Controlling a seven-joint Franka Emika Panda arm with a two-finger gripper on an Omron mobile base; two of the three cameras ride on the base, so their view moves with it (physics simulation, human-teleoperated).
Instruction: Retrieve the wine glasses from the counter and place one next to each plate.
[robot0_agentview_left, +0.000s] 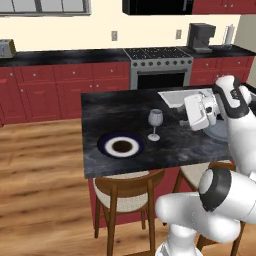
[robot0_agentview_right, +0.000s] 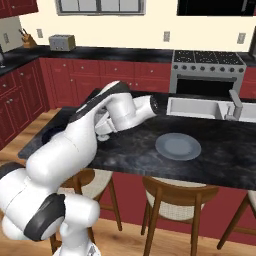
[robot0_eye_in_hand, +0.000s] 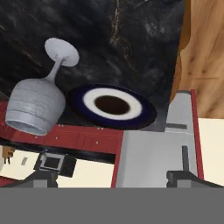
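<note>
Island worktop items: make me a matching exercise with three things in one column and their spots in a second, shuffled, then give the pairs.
Things:
1. wine glass
2. blue-rimmed plate
3. grey plate

Places:
A. near the steel sink
B. at the worktop's end, above a wooden stool
C. standing upright beside the blue-rimmed plate

Pairs: 1-C, 2-B, 3-A
</note>
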